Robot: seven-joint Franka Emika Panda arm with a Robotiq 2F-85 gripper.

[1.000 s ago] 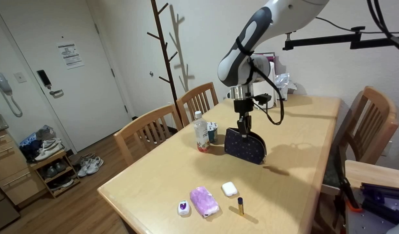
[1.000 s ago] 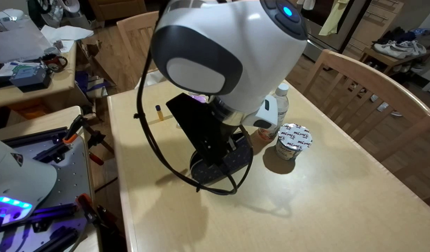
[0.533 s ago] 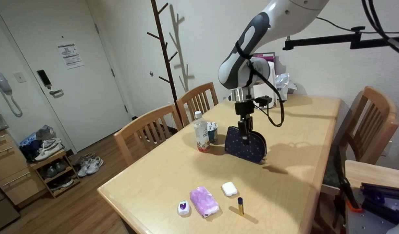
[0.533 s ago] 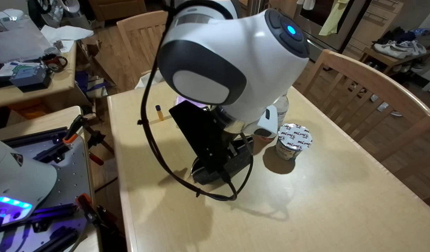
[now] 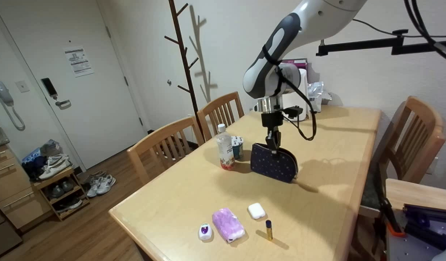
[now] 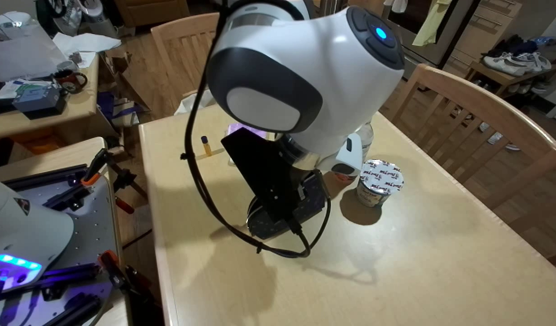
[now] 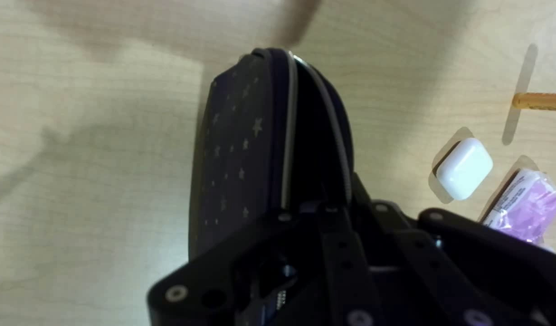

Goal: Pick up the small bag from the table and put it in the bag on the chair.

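In an exterior view. Pouch point(image 5: 268, 167): upright on the table point(image 5: 193, 203), base down, rounded top up; the task's piece, not yet lifted, I judge. Gripper point(image 5: 274, 148): mine, pointing down over the pouch's top, one finger point(image 5: 274, 151) against the near face; a piece standing on its base offers that edge. Bottle point(image 5: 225, 150) and tub point(image 5: 238, 148): upright, just left of the pouch, a hazard should I swing low that way. Pack point(image 5: 228, 224), case point(image 5: 256, 211), stick point(image 5: 269, 230) and floss point(image 5: 205, 232): in front of the pouch, low, well apart from it; a modest lift ought to clear them.

In an exterior view. Cable point(image 6: 188, 149): hanging in a loop beside the pouch, might snag. Chair point(image 6: 185, 24): beyond the pouch, past the table's end. Pale item point(image 6: 196, 102): by that chair, half hidden; I cannot tell whether it is the receiving bag.

Wrist view. Zip point(image 7: 292, 117): undone, pouch gaping. Fingers: pressed together on one wall of the pouch, one apparently inside the mouth, one outside. A sensible hold, I judge, since thin cloth pinches flat; taken by one side, the pouch will probably tilt and sag once raised.
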